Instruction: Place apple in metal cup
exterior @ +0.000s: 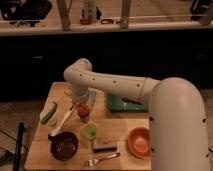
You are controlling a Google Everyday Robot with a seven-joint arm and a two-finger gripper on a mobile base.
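Gripper [81,106]: left of the table's [120,122] centre, over the metal cup [85,118].
Jaws: state unclear, with the apple [82,109] at the cup mouth.
Advice: if the apple is in the grip, centre it above the rim, lower, then release.

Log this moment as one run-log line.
end effector: over metal cup, jaw state unclear | apple: at metal cup mouth | light green cup: in front of it | phase: placing
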